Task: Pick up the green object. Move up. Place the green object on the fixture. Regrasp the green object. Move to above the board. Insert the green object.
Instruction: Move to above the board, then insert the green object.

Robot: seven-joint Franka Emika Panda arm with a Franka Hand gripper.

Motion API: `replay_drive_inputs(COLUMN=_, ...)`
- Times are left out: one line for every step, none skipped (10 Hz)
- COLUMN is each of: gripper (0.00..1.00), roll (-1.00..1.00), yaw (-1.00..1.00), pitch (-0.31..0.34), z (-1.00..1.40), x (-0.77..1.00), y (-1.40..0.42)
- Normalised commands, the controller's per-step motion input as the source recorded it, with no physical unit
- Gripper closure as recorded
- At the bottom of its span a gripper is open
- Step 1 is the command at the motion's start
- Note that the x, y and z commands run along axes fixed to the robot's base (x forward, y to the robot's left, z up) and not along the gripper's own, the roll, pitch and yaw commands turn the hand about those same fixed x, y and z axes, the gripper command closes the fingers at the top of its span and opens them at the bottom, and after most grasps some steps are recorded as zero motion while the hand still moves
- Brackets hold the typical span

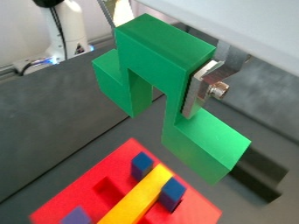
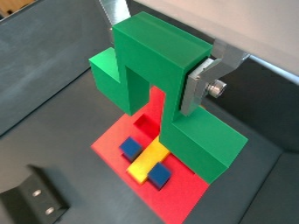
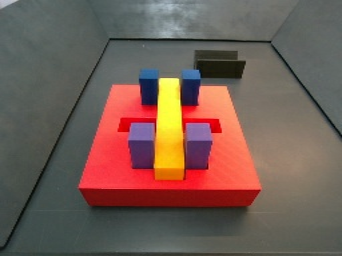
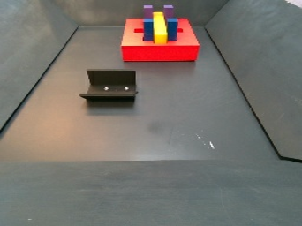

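The gripper [image 1: 176, 83] is seen only in both wrist views, high above the dark grey floor [image 4: 154, 132], and it is closed on the green piece [image 1: 163, 61]. One silver finger [image 1: 212, 85] presses flat against a side of the piece; the opposite finger is hidden behind the green plastic. In both wrist views the green piece [image 2: 163, 66] fills the middle of the picture, its blocky arms reaching toward the camera and downward.

Under it lies the red board [image 2: 176, 197], flat on the floor. A long yellow bar [image 3: 168, 125] runs down the board's middle. Two blue cubes [image 3: 150, 85] sit at one end of the bar, one on each side, and two purple cubes [image 3: 142, 145] sit the same way near the other end. A recessed slot crosses the board between the two pairs.

The fixture [image 4: 109, 86], a dark L-shaped bracket, stands on the floor well apart from the board, with nothing resting on it. Neither side view shows the gripper or the green piece.
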Motion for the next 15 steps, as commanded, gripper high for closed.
replay_drive_inputs(gripper=1.00, roll=-0.48, yaw=-0.02, pitch=-0.057, z=0.00, x=-0.07, y=0.02)
replay_drive_inputs(gripper=1.00, roll=-0.24, yaw=-0.01, pitch=-0.044, z=0.00, x=-0.05, y=0.01)
replay_drive_inputs(gripper=1.00, roll=-0.02, yaw=0.00, pitch=0.000, z=0.00, x=0.00, y=0.00)
replay_drive_inputs(gripper=1.00, roll=0.00, yaw=-0.01, pitch=-0.007, z=-0.01, x=0.00, y=0.00)
replay_drive_inputs(gripper=1.00, roll=0.00, yaw=0.00, pitch=-0.130, z=-0.22, x=0.02, y=0.00)
replay_drive_inputs(gripper=1.00, roll=0.00, yaw=0.00, pitch=-0.219, z=-0.33, x=0.30, y=0.00)
replay_drive_inputs(gripper=1.00, roll=0.00, yaw=0.00, pitch=-0.250, z=-0.33, x=0.46, y=0.00)
replay_drive_inputs(gripper=1.00, roll=-0.02, yaw=0.00, pitch=-0.286, z=-0.37, x=0.49, y=0.00)
replay_drive_inputs(gripper=1.00, roll=-0.05, yaw=0.04, pitch=-0.280, z=-0.46, x=0.52, y=0.00)
replay_drive_inputs(gripper=1.00, roll=-0.09, yaw=0.26, pitch=-0.166, z=-0.39, x=0.34, y=0.01)
replay_drive_inputs(gripper=1.00, roll=-0.10, yaw=0.22, pitch=-0.074, z=-0.44, x=0.27, y=0.00)
replay_drive_inputs(gripper=1.00, roll=-0.20, yaw=0.26, pitch=-0.106, z=-0.31, x=0.25, y=0.00)
replay_drive_inputs(gripper=1.00, roll=-0.27, yaw=0.15, pitch=-0.130, z=-0.26, x=0.13, y=-0.02)
replay_drive_inputs(gripper=1.00, roll=-0.24, yaw=0.14, pitch=-0.141, z=-0.31, x=0.10, y=-0.05)
replay_drive_inputs(gripper=1.00, roll=-0.28, yaw=0.05, pitch=-0.117, z=-0.23, x=0.00, y=-0.13)
